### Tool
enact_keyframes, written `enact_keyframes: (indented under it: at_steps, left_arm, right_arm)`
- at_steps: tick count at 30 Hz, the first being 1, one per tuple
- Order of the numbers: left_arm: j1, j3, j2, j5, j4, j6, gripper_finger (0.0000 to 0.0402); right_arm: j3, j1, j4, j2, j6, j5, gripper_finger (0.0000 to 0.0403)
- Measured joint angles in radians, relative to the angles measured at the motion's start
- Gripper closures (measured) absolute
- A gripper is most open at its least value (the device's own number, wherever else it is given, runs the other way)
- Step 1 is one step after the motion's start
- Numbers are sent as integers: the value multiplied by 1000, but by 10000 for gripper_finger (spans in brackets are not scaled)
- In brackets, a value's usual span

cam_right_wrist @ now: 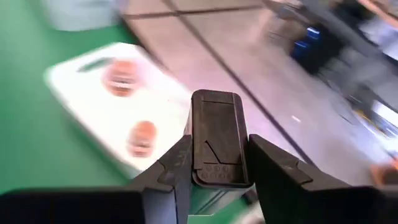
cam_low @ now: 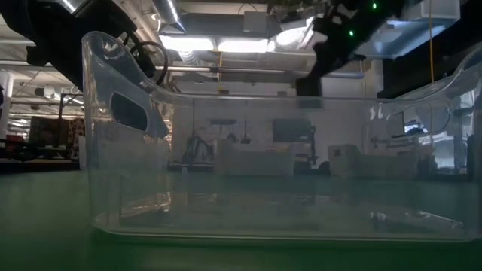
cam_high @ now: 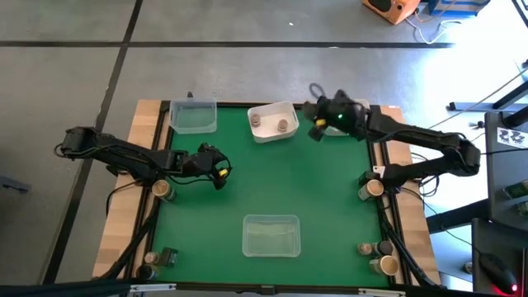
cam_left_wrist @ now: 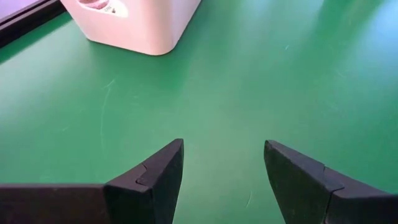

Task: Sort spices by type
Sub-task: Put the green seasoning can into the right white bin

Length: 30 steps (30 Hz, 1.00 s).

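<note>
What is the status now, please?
Right gripper shut on black-topped jar, near white tray holding two tan-topped jars. Left gripper open, empty, over green mat. Nothing in the way.

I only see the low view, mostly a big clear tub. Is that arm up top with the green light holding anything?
Observer: Yes, the right gripper is shut on a dark jar.
Operator: Where is it?
Observer: Near the table's far edge, beside a white tray that holds two jars.
Operator: And the other arm?
Observer: The left gripper is open, empty, over bare green mat.
</note>
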Motion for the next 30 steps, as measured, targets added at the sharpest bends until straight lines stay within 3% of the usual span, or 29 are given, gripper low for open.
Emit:
enact_keyframes:
  at_steps: [8, 16, 20, 30]
  left_arm:
    - [0, 0, 0, 0, 1, -4, 194]
    - [-2, 0, 0, 0, 1, -4, 194]
    - [-2, 0, 0, 0, 1, -4, 194]
    - [-2, 0, 0, 0, 1, -1, 194]
  right_arm:
    - [-126, -243, 101, -8, 47, 129, 269]
    - [-256, -405, 217, -2, 159, 140, 269]
    - [-284, -436, 276, 37, 190, 104, 269]
    - [-292, -441, 256, 106, 219, 132, 271]
